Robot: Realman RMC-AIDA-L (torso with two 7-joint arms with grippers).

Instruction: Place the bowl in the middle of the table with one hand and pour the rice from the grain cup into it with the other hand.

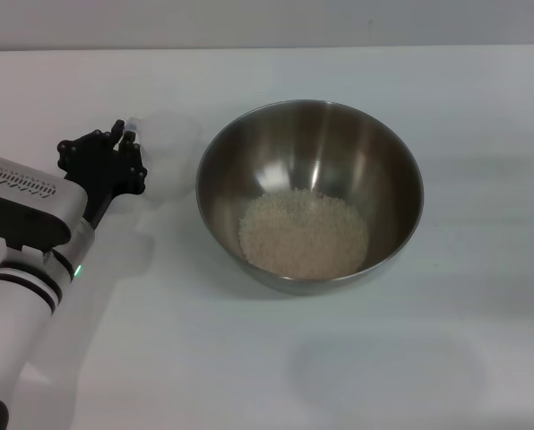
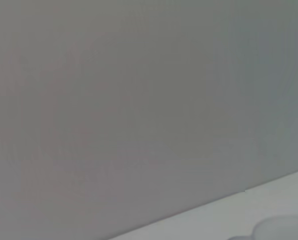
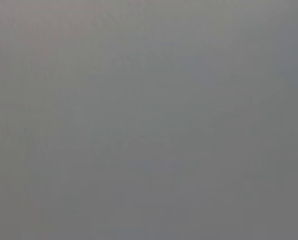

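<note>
The head view shows the whole scene: the round, shiny steel bowl (image 1: pixel 309 193) stands near the middle of the white table (image 1: pixel 383 367) with a pale, granular heap of rice (image 1: pixel 304 235) in its bottom, and the left gripper (image 1: pixel 124 148) is at the handle side of the translucent frosted grain cup (image 1: pixel 170 152), which is just beside the bowl's left rim. I cannot tell if its fingers pinch the handle or stand apart. The left wrist view gives only a grey surface, a strip of table and a curved pale edge, and the right wrist view is plain grey, so the right gripper is not seen.
</note>
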